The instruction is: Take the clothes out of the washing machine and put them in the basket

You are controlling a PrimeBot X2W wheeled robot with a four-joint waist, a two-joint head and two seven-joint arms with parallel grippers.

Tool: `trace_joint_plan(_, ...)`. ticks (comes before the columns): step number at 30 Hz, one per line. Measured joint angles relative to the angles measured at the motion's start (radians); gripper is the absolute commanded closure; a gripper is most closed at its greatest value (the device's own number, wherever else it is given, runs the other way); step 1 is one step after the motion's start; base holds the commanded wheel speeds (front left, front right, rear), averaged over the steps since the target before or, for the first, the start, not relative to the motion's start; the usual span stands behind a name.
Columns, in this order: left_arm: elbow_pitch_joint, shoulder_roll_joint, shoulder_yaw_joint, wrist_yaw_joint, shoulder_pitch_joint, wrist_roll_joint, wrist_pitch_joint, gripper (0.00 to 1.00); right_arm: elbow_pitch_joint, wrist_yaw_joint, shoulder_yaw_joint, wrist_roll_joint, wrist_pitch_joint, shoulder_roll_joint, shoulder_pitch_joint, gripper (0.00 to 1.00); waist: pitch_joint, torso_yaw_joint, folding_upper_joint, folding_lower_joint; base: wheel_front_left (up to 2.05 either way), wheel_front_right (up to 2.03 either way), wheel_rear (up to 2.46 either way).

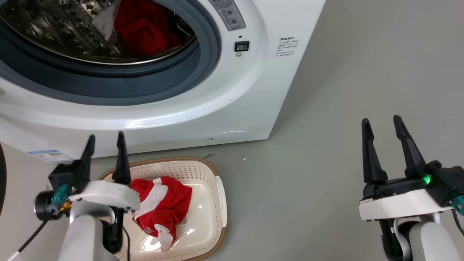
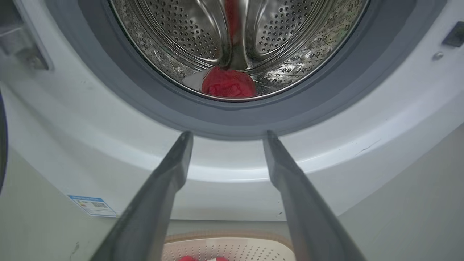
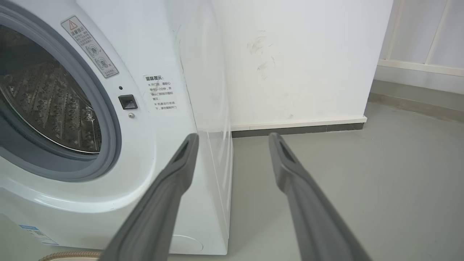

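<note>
Red crumpled clothes (image 1: 161, 206) lie in perforated basket (image 1: 188, 172).

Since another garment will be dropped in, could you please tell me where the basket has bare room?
The basket is bare along its right side, between the red garment and the right rim, and at its far end toward the washing machine. Its left half is crowded: the garment lies there, partly hidden by the left hand.
</note>
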Motion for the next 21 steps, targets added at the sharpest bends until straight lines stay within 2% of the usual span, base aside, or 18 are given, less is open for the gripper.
trace_joint_plan(3,-0.024,0.012,-0.007,-0.009,-0.026,0.024,0.0,0.0,-0.002,0.0,0.002,0.005,0.0,0.0,0.009,0.0,-0.005,-0.01,0.0,0.0,0.0,0.0,0.0)
trace_joint_plan(8,0.0,0.064,-0.042,-0.024,-0.144,0.049,0.0,0.0,-0.004,0.0,0.02,0.016,-0.004,0.0,0.011,0.0,0.0,-0.038,0.0,0.0001,0.0,0.0,0.0)
trace_joint_plan(15,0.135,0.166,-0.104,-0.036,-0.373,0.076,0.06,0.0,-0.014,0.0,0.039,0.032,-0.008,0.0,0.007,0.0,0.038,-0.089,0.0,0.0001,0.0,0.0,0.0)
trace_joint_plan(21,0.263,0.247,-0.124,-0.041,-0.538,0.048,0.14,0.0,-0.028,0.0,0.045,0.07,-0.012,-0.001,-0.005,0.0,0.107,-0.134,0.0,0.0002,0.0,0.0,0.0)
